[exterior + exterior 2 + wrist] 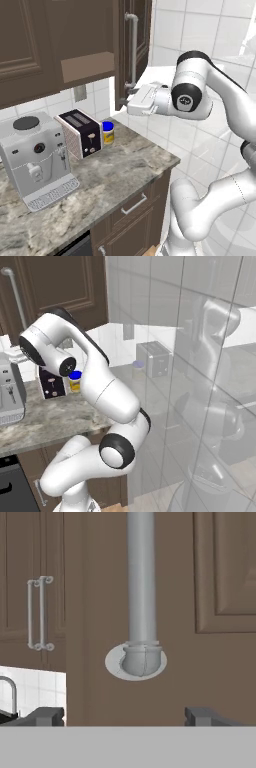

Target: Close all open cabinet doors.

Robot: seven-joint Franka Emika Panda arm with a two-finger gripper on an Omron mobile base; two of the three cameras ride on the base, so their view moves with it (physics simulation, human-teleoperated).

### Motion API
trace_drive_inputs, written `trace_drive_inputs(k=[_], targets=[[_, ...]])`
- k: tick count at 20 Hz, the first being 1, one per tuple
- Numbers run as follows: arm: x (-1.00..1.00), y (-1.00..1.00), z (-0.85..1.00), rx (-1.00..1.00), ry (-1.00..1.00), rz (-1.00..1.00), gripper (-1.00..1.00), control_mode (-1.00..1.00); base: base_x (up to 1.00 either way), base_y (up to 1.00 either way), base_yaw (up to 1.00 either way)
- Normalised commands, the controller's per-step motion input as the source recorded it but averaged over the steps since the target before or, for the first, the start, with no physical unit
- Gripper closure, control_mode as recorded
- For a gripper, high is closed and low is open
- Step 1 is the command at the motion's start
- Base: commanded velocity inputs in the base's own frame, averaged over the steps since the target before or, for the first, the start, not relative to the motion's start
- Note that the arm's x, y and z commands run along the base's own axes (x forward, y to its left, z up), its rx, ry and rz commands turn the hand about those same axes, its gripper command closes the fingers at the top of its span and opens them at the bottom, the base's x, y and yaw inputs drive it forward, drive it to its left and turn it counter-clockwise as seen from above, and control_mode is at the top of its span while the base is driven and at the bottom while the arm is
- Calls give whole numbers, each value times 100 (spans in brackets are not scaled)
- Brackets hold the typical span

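Observation:
One dark brown cabinet door (142, 35) stands swung out from the wall cabinet above the counter's right end. Its long silver handle (133, 50) runs down the face. My gripper (125, 98) hovers close to the handle's lower foot. In the hand view the handle (141, 577) fills the middle, its round foot (136, 662) just ahead, and my gripper (125, 716) is open, with its fingertips (47, 714) set wide on either side and nothing between them. The right base view shows the same door (60, 286) behind my arm. Farther cabinet doors (15, 587) look shut.
On the stone counter (125, 165) stand a grey coffee machine (37, 155), a dark toaster (80, 132) and a small blue-lidded yellow jar (108, 132). Under-counter drawers (135, 205) lie below. A shut wall door (25, 50) is at the left. White tiled wall lies to the right.

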Motion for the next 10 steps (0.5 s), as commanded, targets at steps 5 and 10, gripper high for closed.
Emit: trace_drive_inputs(k=[5, 10], targets=[[21, 2, 0, 0, 0, -2, -100, -100, 0, 0, 0], [40, 0, 0, 0, 0, -4, -100, -100, 0, 0, 0]])
